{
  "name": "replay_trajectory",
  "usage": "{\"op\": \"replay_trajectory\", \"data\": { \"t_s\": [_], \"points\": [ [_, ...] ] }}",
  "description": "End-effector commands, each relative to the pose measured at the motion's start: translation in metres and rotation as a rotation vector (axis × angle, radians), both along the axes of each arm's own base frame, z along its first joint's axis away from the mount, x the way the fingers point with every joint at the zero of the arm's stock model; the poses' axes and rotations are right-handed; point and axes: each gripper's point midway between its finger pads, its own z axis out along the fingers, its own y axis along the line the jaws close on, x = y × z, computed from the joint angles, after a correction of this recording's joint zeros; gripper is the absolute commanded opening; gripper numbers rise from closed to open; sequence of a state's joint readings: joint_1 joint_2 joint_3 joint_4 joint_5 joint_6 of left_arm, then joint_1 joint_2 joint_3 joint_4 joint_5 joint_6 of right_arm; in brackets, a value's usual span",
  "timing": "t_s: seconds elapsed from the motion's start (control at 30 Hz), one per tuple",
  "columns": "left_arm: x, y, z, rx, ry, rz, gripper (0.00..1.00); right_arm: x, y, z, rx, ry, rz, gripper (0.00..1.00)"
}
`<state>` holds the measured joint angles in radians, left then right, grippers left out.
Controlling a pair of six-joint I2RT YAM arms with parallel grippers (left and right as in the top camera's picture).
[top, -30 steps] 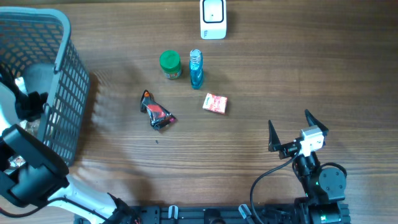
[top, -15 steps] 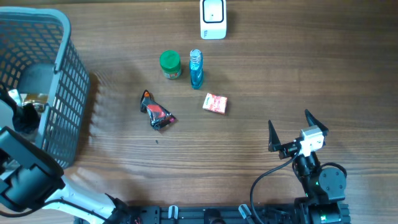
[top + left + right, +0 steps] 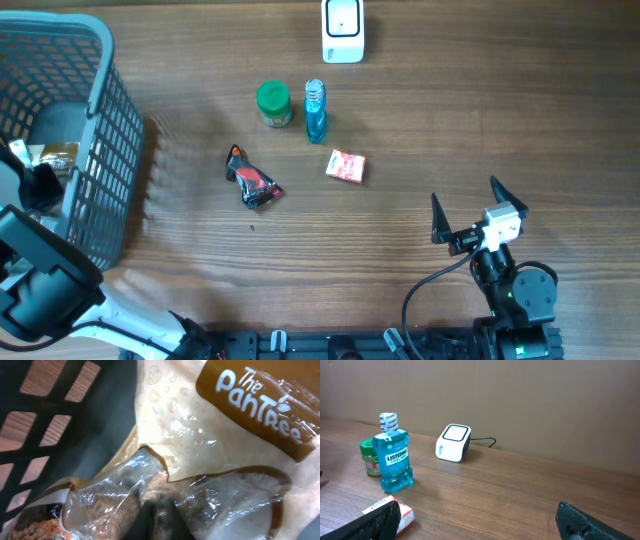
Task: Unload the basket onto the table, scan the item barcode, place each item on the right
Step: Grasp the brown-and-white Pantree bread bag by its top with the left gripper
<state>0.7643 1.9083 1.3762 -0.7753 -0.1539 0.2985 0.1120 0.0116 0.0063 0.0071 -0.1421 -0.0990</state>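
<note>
Left gripper (image 3: 40, 185) sunk in basket (image 3: 110, 130) against pouch (image 3: 200, 460): you can't tell its grip | right gripper (image 3: 468, 207) spread apart | pouch newly uncovered overhead

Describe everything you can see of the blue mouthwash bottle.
The blue mouthwash bottle is clear plastic filled with blue liquid, its cap under a striped seal, its label reading Listerine. It stands upright on the wooden table, next to the green-lidded jar. Nothing grips it.
</note>
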Motion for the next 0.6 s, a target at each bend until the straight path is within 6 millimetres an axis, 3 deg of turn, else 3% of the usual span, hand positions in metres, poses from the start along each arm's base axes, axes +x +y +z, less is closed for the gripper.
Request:
{"op": "replay_trajectory", "data": {
  "t_s": [0.0,0.2,0.37,0.47,0.57],
  "points": [
    [0.009,-0.001,0.001,-0.018,-0.030,0.001,1.00,-0.001,0.002,0.001,-0.005,-0.009,0.011,1.00],
    [0.025,-0.009,0.002,0.014,0.000,-0.189,1.00,-0.001,0.002,0.001,-0.006,-0.008,0.011,1.00],
    [0.039,0.005,0.006,0.113,0.005,-0.260,1.00,-0.001,0.002,0.001,-0.005,-0.008,0.011,1.00],
    [0.035,0.006,-0.015,0.085,0.049,-0.281,1.00,-0.001,0.002,0.001,-0.006,-0.008,0.011,1.00],
    [0.030,0.001,-0.050,0.021,0.104,-0.286,1.00,-0.001,0.002,0.001,-0.005,-0.008,0.011,1.00]
  ]
}}
